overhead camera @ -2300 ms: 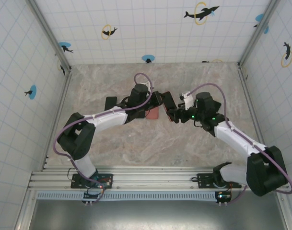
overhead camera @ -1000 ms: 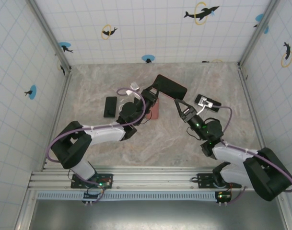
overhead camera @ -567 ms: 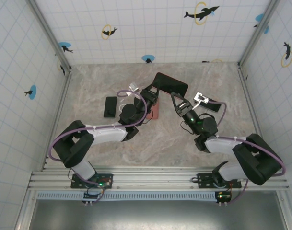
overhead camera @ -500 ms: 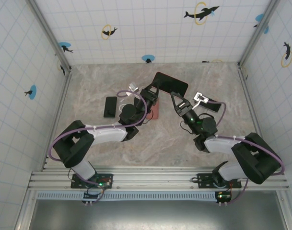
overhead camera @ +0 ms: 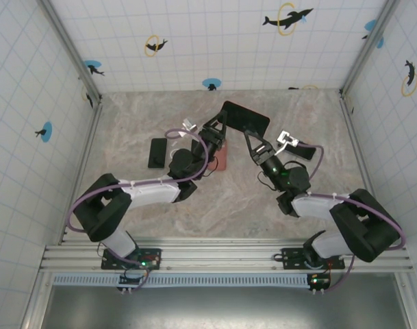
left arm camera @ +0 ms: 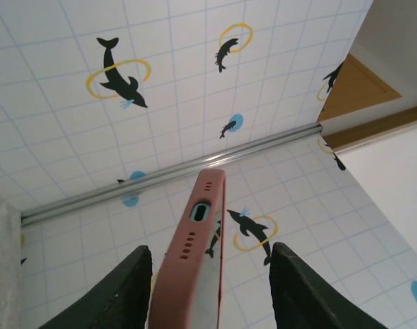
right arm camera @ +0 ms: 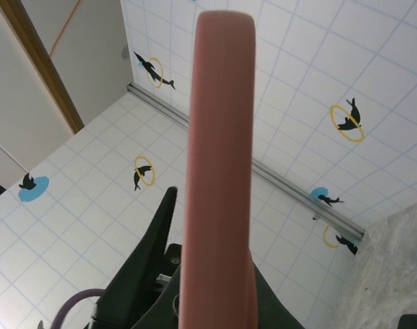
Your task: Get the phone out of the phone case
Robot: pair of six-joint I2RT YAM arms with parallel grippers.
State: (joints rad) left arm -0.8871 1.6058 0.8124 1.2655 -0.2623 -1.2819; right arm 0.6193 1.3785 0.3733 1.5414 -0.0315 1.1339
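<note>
The phone case (overhead camera: 246, 122) is pink and has the phone in it, dark screen up in the top view, held high above the table between both arms. My right gripper (overhead camera: 253, 145) is shut on its lower edge, and the right wrist view looks straight along the case's pink side (right arm camera: 218, 171). My left gripper (overhead camera: 220, 130) stands open around the other end. In the left wrist view the case (left arm camera: 194, 253) rises between the two fingers (left arm camera: 129, 288) with a gap on each side. Its glossy screen (left arm camera: 215, 260) reflects the wall's dolphins.
A black phone (overhead camera: 157, 152) lies flat on the stone tabletop to the left. A pink flat object (overhead camera: 221, 160) lies under my left wrist, partly hidden. Tiled walls with dolphin marks close in the table on three sides.
My right gripper has come up to the raised case and shut on its edge. My left gripper's jaws, shut on the case before, have opened.
</note>
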